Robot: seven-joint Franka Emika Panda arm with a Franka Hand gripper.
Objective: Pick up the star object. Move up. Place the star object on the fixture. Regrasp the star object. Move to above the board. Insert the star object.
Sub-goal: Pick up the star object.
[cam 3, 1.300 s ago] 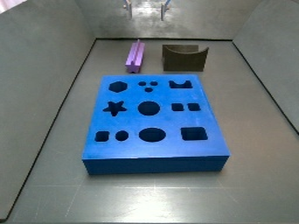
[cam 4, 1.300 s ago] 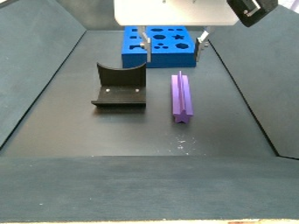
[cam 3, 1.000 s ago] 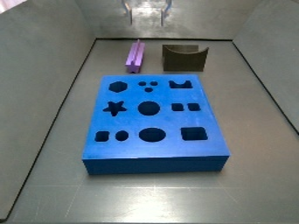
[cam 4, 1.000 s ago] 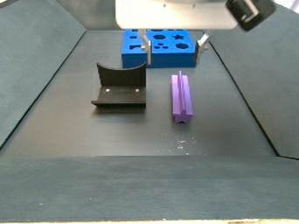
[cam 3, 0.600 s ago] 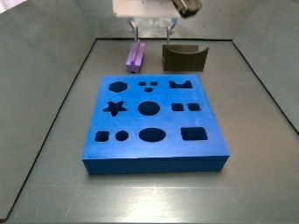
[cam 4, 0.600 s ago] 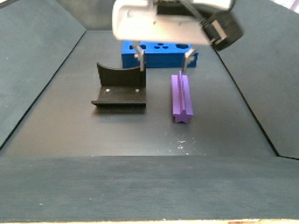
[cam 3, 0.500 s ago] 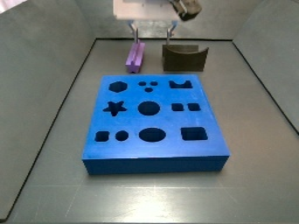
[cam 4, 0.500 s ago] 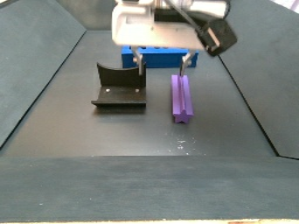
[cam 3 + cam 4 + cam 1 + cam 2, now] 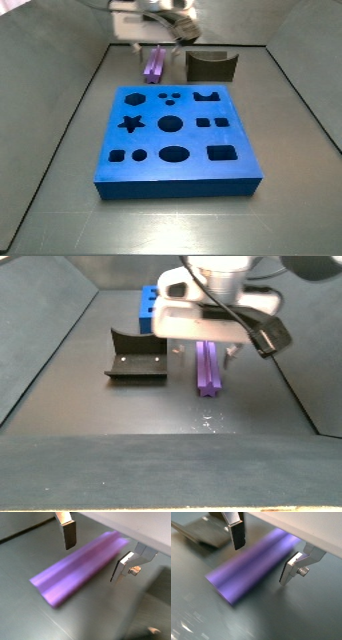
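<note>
The purple star object lies flat on the dark floor beside the fixture, beyond the blue board. My gripper is low over it, open. In both wrist views the star object runs between the two fingers, one finger on each side with a gap to the piece. The gripper holds nothing. In a side view the gripper covers the far tip of the star object.
The fixture stands just left of the star object in a side view, and a corner of it shows in a wrist view. The board lies behind the gripper. Sloping bin walls enclose the floor.
The gripper has come down from the top of the bin and now straddles the star object. The star object, fixture and board have not moved.
</note>
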